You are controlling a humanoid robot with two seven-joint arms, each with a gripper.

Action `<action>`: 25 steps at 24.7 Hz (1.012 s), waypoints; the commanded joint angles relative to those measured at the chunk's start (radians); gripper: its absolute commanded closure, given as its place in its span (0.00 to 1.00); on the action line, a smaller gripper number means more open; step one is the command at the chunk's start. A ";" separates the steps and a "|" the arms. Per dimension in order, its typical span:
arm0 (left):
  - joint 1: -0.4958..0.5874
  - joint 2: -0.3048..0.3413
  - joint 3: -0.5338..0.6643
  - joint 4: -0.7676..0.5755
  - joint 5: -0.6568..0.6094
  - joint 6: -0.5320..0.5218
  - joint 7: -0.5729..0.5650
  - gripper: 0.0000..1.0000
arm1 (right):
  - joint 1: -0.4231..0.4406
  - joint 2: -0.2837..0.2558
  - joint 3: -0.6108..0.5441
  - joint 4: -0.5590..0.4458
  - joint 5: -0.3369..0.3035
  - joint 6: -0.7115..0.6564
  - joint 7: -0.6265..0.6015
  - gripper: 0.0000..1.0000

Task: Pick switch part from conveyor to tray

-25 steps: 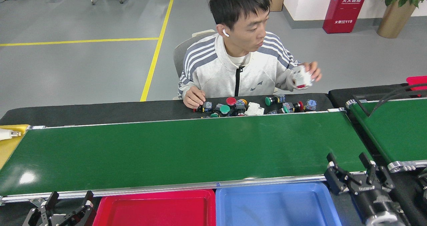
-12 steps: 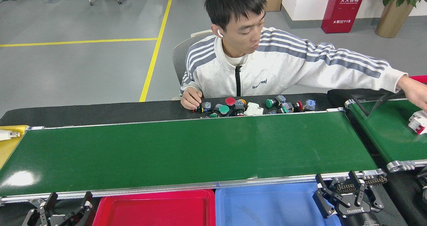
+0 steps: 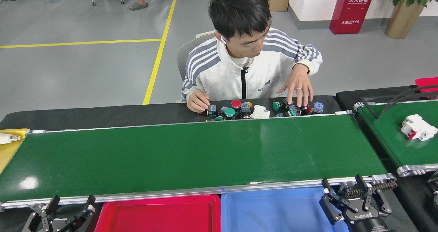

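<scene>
The conveyor [image 3: 191, 153] is a long dark-green belt with silver rails and nothing lies on its surface. A white and red switch part [image 3: 418, 127] rests on the smaller green belt [image 3: 397, 136] at the right. Several more switch parts [image 3: 255, 110], with red and green buttons, lie on the black strip behind the conveyor. A red tray [image 3: 160, 213] and a blue tray [image 3: 280, 209] stand empty below the near rail. My left gripper [image 3: 70, 203] is open at the bottom left. Over the blue tray's right corner my right gripper [image 3: 345, 187] stands open and empty.
A person in a white striped jacket sits behind the conveyor. One hand [image 3: 299, 90] reaches over the pile of parts and the other hand [image 3: 197, 101] rests at its left end. A yellow surface [image 3: 8, 150] lies at the conveyor's left end.
The person set the white and red switch part on the smaller belt and drew the arm back to the pile. My right gripper came down and left to the blue tray's corner.
</scene>
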 commanded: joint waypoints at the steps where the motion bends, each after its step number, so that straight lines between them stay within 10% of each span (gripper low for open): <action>1: -0.010 0.011 0.005 -0.013 0.002 -0.001 0.005 0.00 | -0.005 -0.007 -0.002 -0.009 0.001 -0.004 0.001 0.00; 25: -0.013 0.011 0.002 -0.022 0.002 -0.003 0.005 0.00 | -0.032 -0.026 -0.003 0.025 -0.004 -0.001 0.001 0.00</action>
